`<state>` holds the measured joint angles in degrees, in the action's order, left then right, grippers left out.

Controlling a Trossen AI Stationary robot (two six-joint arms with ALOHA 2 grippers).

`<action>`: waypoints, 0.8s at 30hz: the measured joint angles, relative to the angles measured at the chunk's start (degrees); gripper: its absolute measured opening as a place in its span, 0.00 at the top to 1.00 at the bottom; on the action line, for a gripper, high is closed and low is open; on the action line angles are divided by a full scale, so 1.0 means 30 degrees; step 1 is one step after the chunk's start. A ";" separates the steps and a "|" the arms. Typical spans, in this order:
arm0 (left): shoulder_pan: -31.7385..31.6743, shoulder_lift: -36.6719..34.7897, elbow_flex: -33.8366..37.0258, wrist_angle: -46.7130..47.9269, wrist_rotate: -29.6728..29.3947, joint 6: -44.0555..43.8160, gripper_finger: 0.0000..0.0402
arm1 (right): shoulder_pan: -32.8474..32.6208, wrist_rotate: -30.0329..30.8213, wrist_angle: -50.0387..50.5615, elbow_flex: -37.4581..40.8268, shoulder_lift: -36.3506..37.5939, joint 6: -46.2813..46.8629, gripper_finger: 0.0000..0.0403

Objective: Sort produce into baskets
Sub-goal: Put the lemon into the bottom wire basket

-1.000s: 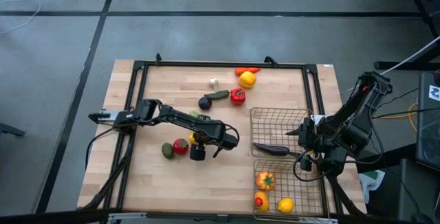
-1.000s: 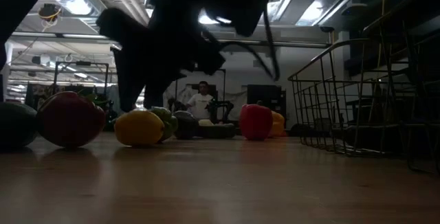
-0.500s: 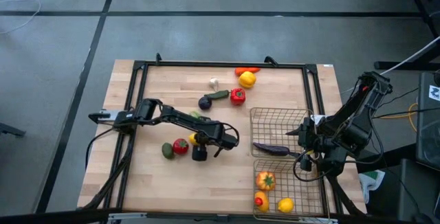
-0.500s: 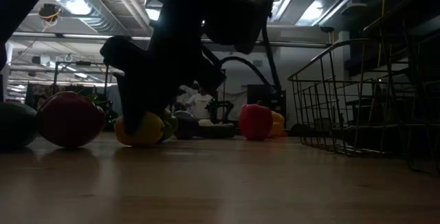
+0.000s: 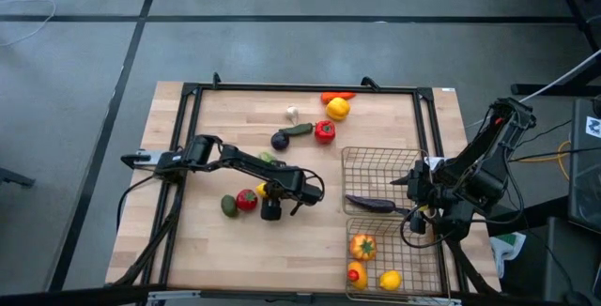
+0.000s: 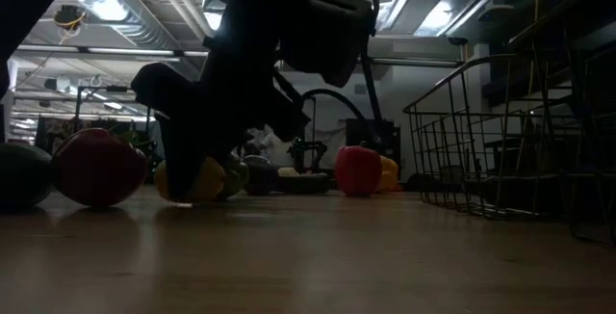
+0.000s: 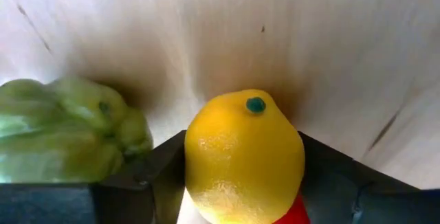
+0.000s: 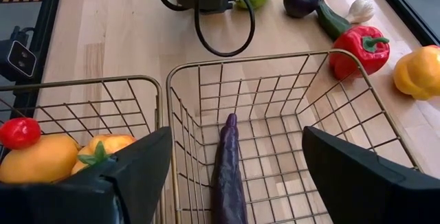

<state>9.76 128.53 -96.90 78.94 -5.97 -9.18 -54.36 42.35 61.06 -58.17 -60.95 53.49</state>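
On the surface (image 5: 216,240), two baskets stand side by side at the right edge. The far basket (image 5: 380,170) holds an eggplant (image 5: 369,204); the near basket (image 5: 413,259) holds four produce pieces. A lemon (image 7: 244,157) sits between the left claw's (image 5: 268,193) fingers, mid-surface. The right claw (image 5: 420,198) hangs over the baskets.

A glossy, dimpled plastic lemon (image 7: 244,159) sits on a pale, matt wooden table (image 5: 376,109). Thin bare-metal wire forms the baskets (image 8: 275,100); a smooth, shiny eggplant (image 8: 228,172) lies inside.
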 joint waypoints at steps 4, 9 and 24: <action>0.0000 0.0000 -0.0131 0.0166 0.0570 -0.0337 0.49 | 0.0004 0.0000 0.0000 0.0000 0.0000 0.0000 0.19; 0.0000 0.0000 -0.0968 0.0682 0.2062 -0.0525 0.46 | -0.0004 0.0000 0.0000 0.0000 0.0000 0.0000 0.19; 0.0567 -0.0005 -0.6822 0.0452 0.6533 -0.2837 0.46 | 0.0002 0.0000 0.0000 0.0000 0.0000 0.0000 0.19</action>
<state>11.46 128.51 -117.37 80.29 13.63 -17.70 -54.35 42.35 61.06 -58.17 -60.95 53.49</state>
